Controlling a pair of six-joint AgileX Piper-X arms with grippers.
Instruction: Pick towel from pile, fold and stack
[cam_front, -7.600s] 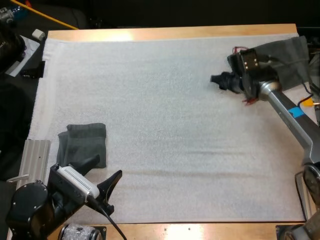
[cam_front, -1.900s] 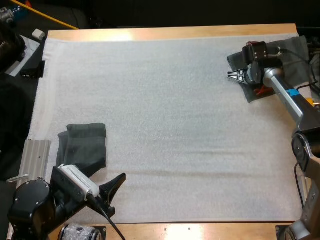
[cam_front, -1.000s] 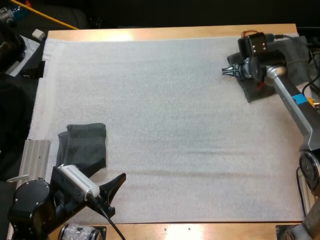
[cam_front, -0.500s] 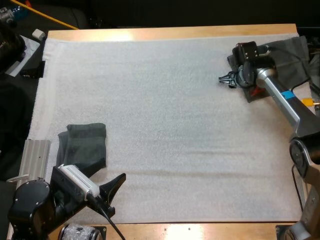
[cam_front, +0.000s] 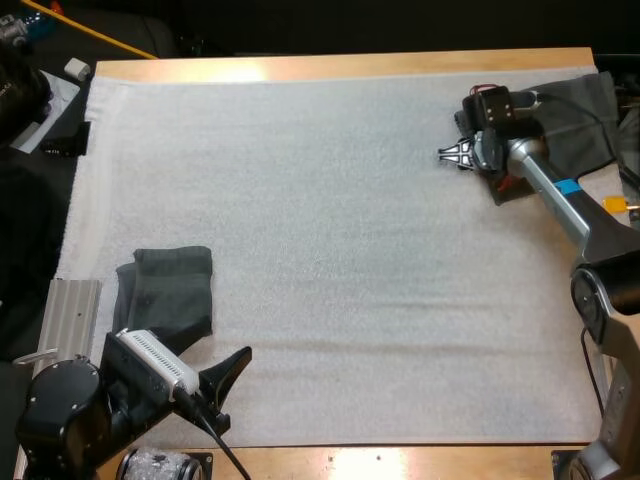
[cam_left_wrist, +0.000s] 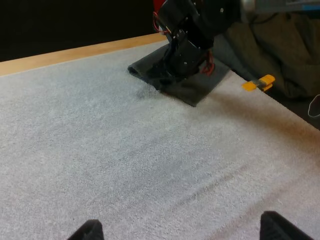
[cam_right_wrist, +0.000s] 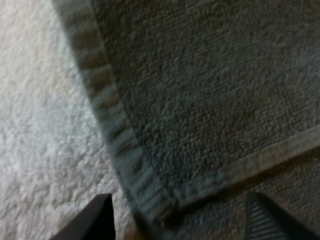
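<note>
Progress, by the high view: one folded towel (cam_front: 172, 290) laid at the near left of the white mat (cam_front: 330, 230), just beyond the left pincer (cam_front: 222, 375); probably the start of the stack (a judgement, nothing more). At the far right of the surface (cam_front: 330, 66), a pile of towels (cam_front: 575, 110), with the right pincer (cam_front: 452, 155) low at its inner edge, beside a flat towel (cam_front: 505, 188). No towel lifted; next pick, fold and stacking all left to do, by the look of it. Impossible to count the towels in the pile, or the layers in the folded one. Right fingers too small here to judge.

Left wrist view: left pincer (cam_left_wrist: 180, 231) spread wide, fingertips (cam_left_wrist: 86, 231) well apart over bare mat, pinching nothing. Across the mat, the right pincer (cam_left_wrist: 170, 74) down at the near edge of the flat towel (cam_left_wrist: 195, 89), with the pile of towels (cam_left_wrist: 280, 50) crumpled behind. Contact point hidden by the pincer's own dark body.

Right wrist view: right pincer (cam_right_wrist: 180, 220) spread, one finger on either side of the flat towel's hemmed corner (cam_right_wrist: 150, 200), not pressed on it as far as visible. Mat (cam_right_wrist: 30, 100) beside the hem. Cannot tell whether the fingertips touch cloth, nor what lies under the corner's far side (more towel, perhaps).
</note>
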